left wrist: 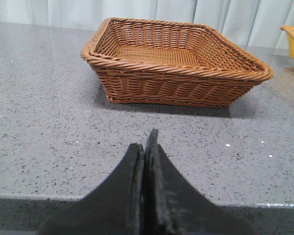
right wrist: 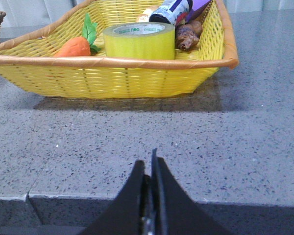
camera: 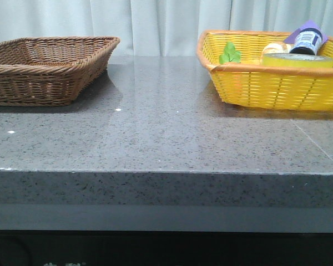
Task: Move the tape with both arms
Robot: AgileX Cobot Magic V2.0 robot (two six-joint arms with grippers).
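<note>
Tape [right wrist: 138, 41] half-hidden behind yellow basket [right wrist: 112, 76] rim; both jaws pressed together.

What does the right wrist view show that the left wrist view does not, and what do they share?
Only the right wrist view shows the tape inside the yellow basket, with a toy carrot, a dark-capped bottle and the right end effector, shut.

Only the left wrist view shows the inside of the brown basket, with nothing visible in it, and the left end effector, shut.

Both show the grey speckled table, and each catches a sliver of the other basket.
</note>
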